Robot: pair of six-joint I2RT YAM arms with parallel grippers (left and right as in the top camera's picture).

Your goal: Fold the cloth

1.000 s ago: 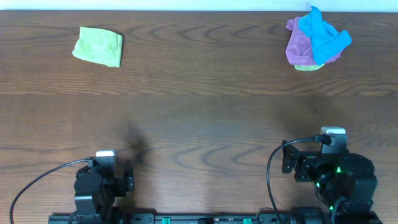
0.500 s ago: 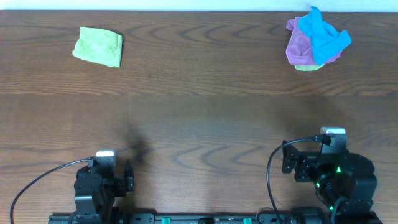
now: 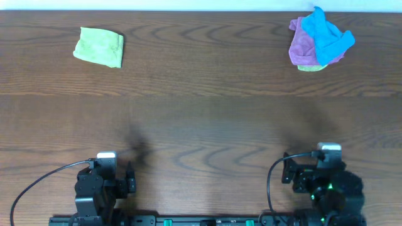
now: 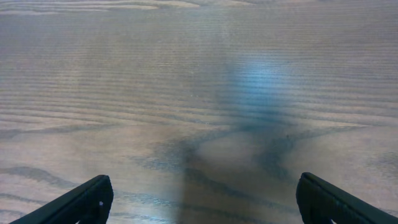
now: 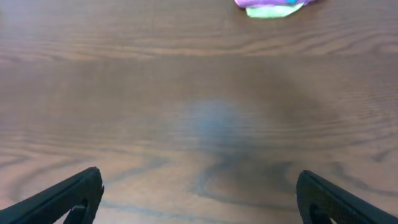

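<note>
A dark wood-grain table point(image 3: 201, 107) fills the overhead view, its far edge running along the top and its near edge carrying both robot arms. The left arm point(image 3: 100, 185) sits folded at the table's near-left edge, and the right arm point(image 3: 326, 185) sits folded at its near-right edge. A black cable loops from each arm over the near edge.

At the table's far-right corner lies a crumpled heap: a bright blue cloth point(image 3: 323, 34) is draped over a purple cloth point(image 3: 300, 45), with a sliver of green fabric point(image 3: 311, 67) showing under the heap's near side. The right wrist camera catches only that near fringe at the top of its view.

The cloth point(image 3: 98, 47), lime-green and lying in a rumpled, roughly square shape, rests alone at the table's far-left corner, well apart from both arms and from the heap. No tag can be made out on it at this size.

The left gripper point(image 4: 202, 196) hangs over bare table near the front edge, its jaws spread wide and holding nothing. The right gripper point(image 5: 199, 193) is likewise spread wide over bare wood, empty.
</note>
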